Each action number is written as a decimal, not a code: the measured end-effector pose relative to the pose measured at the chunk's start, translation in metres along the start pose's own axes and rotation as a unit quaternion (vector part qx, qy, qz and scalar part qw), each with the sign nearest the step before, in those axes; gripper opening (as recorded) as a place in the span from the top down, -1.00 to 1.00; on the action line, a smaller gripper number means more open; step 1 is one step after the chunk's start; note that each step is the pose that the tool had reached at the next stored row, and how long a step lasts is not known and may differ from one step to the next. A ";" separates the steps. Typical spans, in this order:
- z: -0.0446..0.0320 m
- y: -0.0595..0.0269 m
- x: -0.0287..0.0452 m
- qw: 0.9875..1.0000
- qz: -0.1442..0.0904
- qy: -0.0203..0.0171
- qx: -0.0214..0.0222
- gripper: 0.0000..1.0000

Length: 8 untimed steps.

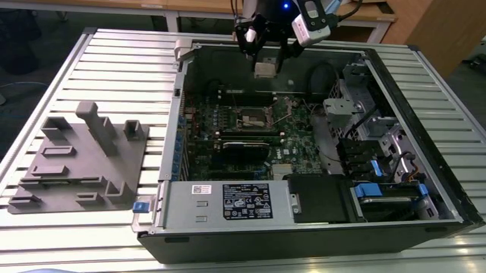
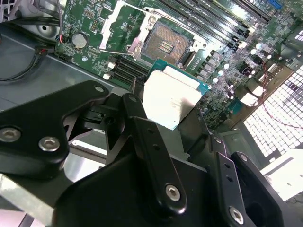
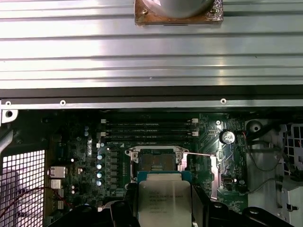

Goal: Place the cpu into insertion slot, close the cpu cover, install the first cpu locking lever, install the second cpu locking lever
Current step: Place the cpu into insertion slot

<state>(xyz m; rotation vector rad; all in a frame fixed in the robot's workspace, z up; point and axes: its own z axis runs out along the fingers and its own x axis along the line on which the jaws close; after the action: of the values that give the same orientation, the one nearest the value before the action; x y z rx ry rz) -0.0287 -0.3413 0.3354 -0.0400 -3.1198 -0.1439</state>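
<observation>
1. The gripper (image 1: 264, 61) hangs over the far edge of the open computer case (image 1: 174, 187), its jaws clamped on the cpu (image 1: 264, 70).
2. In the second wrist view, the cpu (image 2: 170, 99) sits between the black fingers (image 2: 142, 127), metal top showing.
3. The insertion slot (image 1: 253, 116) lies bare on the green circuit board (image 1: 300, 122), well apart from the chip.
4. The cpu cover (image 2: 110, 28) lies swung open just beside the slot.
</observation>
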 end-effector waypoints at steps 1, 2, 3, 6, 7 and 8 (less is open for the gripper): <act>0.0033 -0.0003 -0.0001 1.000 0.000 0.000 0.000 -0.08; 0.0034 -0.0003 -0.0001 1.000 0.000 0.000 0.000 -0.08; 0.0036 -0.0003 -0.0001 1.000 0.000 0.000 0.000 -0.08; 0.0041 -0.0004 -0.0001 1.000 0.000 0.000 0.000 -0.08; 0.0043 -0.0004 -0.0001 1.000 0.000 0.000 0.000 -0.08; 0.0046 -0.0004 -0.0001 1.000 0.000 0.000 0.000 -0.08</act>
<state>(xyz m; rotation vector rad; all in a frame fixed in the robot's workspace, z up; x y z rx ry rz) -0.0287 -0.3412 0.3307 -0.0400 -3.1198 -0.1446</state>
